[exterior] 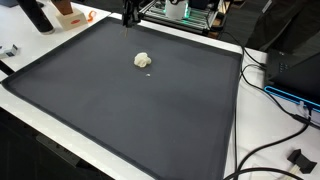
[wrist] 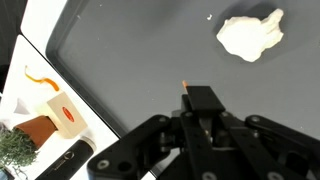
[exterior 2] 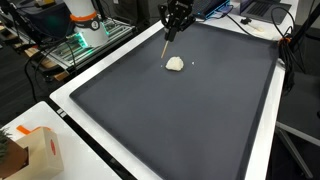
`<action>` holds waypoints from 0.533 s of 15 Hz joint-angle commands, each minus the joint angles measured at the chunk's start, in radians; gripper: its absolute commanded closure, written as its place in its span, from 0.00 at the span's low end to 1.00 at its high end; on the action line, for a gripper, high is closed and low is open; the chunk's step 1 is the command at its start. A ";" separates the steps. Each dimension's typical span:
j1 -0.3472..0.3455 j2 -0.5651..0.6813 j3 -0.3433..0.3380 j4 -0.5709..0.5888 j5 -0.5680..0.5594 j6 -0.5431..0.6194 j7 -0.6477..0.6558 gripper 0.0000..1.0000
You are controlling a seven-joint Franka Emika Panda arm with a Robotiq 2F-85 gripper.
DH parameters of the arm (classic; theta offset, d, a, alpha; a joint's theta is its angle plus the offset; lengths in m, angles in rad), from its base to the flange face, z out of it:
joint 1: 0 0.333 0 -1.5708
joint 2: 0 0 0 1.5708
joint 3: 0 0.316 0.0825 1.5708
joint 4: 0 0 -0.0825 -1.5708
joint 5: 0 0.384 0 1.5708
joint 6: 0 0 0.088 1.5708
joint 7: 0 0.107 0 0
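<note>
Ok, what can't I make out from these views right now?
Gripper: exterior view, upper body cut off by the top edge.
Thin stick it holds: wrist view, shaft hidden by the gripper; kind unclear.
White lump: both exterior views, too small to tell its material.
White speck: wrist view, too small to identify.

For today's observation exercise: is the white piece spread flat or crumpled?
Crumpled: the white piece bunches into an uneven lump on the dark mat.

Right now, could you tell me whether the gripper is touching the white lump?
Apart: the wrist view shows bare dark mat between the gripper and the white lump.
</note>
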 commanded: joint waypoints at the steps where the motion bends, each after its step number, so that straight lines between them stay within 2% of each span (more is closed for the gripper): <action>1: 0.018 0.037 0.001 0.011 -0.044 -0.043 -0.005 0.97; 8: 0.045 0.112 -0.004 0.029 -0.118 -0.072 -0.019 0.97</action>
